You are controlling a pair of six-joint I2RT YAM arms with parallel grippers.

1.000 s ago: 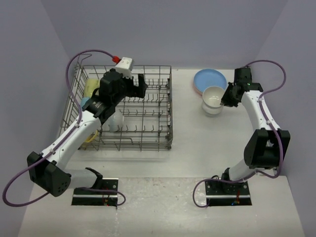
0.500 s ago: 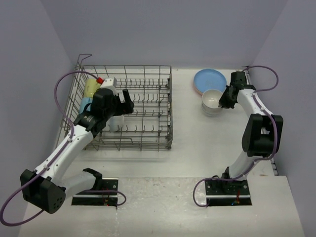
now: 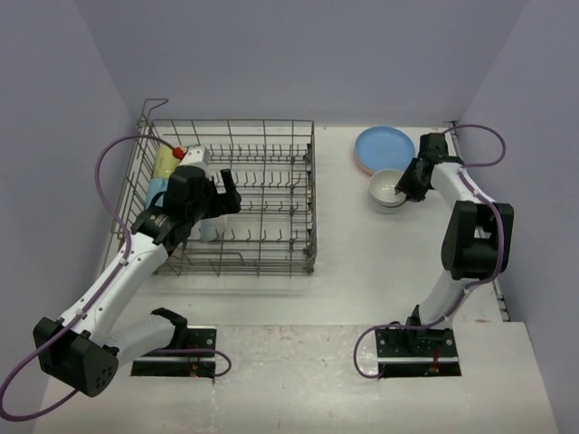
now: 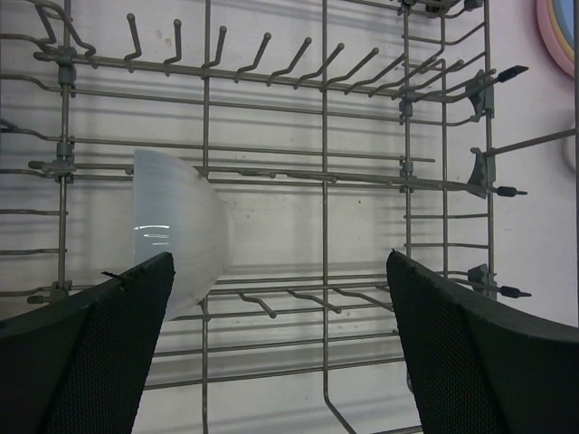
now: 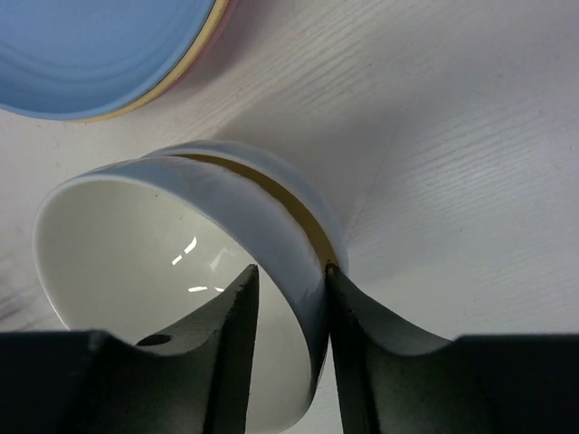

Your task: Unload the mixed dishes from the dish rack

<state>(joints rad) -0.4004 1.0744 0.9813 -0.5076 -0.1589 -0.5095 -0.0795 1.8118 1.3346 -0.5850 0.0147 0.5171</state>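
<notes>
The grey wire dish rack [image 3: 313, 181] stands at the left. It holds one white bowl [image 3: 209, 226] on its side, a yellow mug [image 3: 166, 163] and a light blue mug [image 3: 156, 190]. My left gripper [image 3: 226, 188] hangs open and empty over the rack. In the left wrist view [image 4: 280, 271] the bowl [image 4: 181, 226] lies by its left finger. My right gripper [image 3: 404, 185] is opening on the rim of a white bowl [image 5: 136, 262], one finger inside and one outside. That bowl sits nested in another white bowl [image 5: 308, 194] on the table.
A stack of plates with the blue one on top [image 3: 384, 145] lies just behind the nested bowls, and it also shows in the right wrist view [image 5: 99, 45]. A pink plate edge [image 4: 556, 36] shows past the rack's right wall. Purple walls close in the table.
My left gripper has drawn back left and down over the rack toward the bowl. My right gripper has lowered its white bowl into the bowl on the table.
</notes>
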